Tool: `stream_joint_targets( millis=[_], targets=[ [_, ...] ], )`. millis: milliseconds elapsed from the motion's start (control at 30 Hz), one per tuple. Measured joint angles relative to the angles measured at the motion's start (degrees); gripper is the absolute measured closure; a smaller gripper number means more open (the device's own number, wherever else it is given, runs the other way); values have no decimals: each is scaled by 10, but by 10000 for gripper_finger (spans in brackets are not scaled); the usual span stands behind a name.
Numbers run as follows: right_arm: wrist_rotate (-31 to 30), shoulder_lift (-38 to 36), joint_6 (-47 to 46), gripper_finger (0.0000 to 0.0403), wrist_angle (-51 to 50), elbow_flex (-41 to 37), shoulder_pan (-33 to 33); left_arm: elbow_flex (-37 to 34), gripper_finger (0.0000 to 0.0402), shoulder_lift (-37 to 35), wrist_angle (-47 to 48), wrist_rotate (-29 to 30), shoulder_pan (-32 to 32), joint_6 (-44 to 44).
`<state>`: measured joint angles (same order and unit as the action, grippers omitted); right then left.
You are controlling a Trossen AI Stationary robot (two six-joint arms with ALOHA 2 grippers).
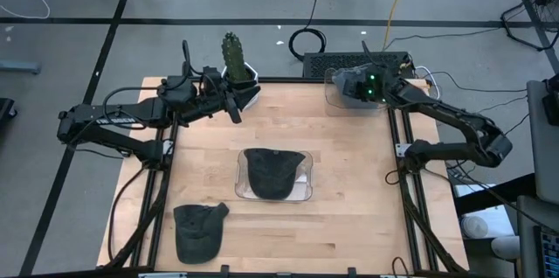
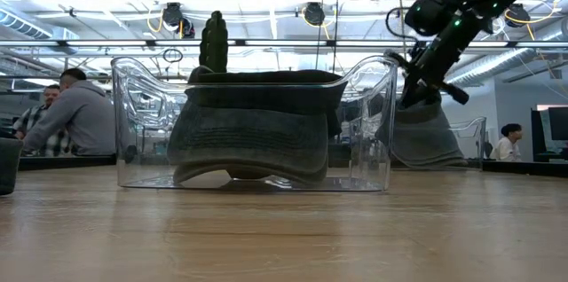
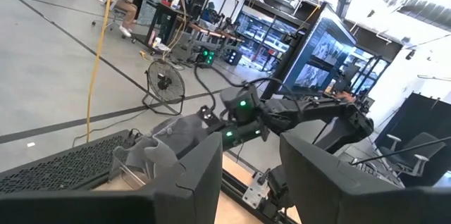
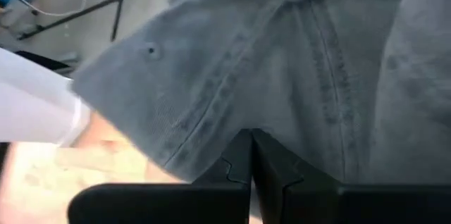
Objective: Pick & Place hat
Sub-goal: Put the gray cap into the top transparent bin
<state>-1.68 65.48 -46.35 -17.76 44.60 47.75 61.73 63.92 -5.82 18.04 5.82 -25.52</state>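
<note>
Right gripper [image 4: 251, 155], jaws pinched on a grey hat [image 4: 282, 62], holds it over the far-right bin [image 1: 341, 93], seemingly for placing.

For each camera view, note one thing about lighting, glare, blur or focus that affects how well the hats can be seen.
High view: even light, both hats sharp. Low view: bright ceiling lights backlight the clear bin, so its dark hat reads almost as a silhouette. Right wrist view: the grey hat fills the frame, slightly soft. Left wrist view: near fingers blurred.
</note>
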Motion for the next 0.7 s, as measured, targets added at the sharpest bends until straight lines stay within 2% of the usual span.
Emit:
stream_joint_targets(
  millis=[167, 333, 533, 700],
  targets=[
    [-13, 40, 18, 403, 1, 0, 9, 0, 250, 0, 0, 0, 0, -1],
    [-12, 47, 22, 403, 6, 0, 28, 0, 250, 0, 0, 0, -5, -2],
    [-15, 14, 45, 403, 19, 0, 50, 0, 250, 0, 0, 0, -14, -1],
    [-14, -42, 40, 403, 16, 0, 56, 0, 250, 0, 0, 0, -15, 3]
  ],
)
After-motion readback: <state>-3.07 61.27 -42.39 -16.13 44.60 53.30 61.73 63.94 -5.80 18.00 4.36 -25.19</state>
